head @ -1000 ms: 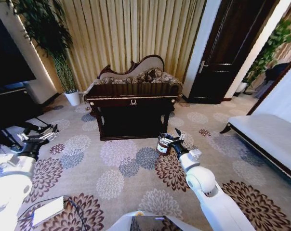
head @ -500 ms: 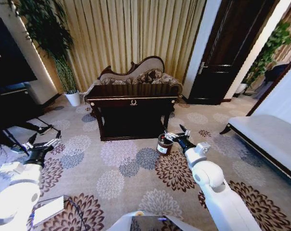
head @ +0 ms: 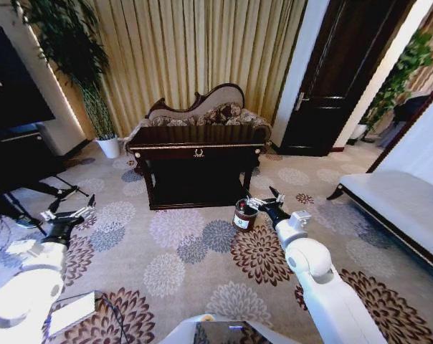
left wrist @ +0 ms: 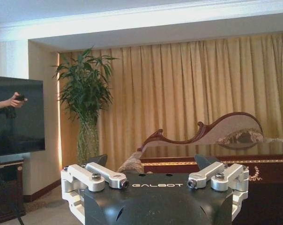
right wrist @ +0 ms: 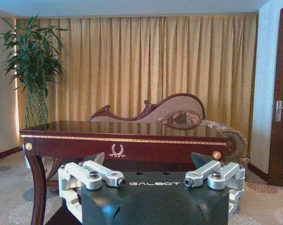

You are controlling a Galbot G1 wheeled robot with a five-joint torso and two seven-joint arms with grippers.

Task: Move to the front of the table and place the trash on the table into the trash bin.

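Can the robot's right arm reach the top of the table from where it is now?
Probably not yet. The right gripper is held higher than the table top, fingers open. The table stands farther off, with bare carpet between, so nothing blocks it; the robot just seems too far away.

I see the table (head: 196, 152) across the patterned carpet, with the sofa (head: 202, 109) right behind it. The trash bin (head: 243, 214) stands on the floor near the table's right leg. My right gripper (head: 264, 203), fingers spread, hovers higher than the table top; my left gripper (head: 67, 213) hangs spread, well apart.
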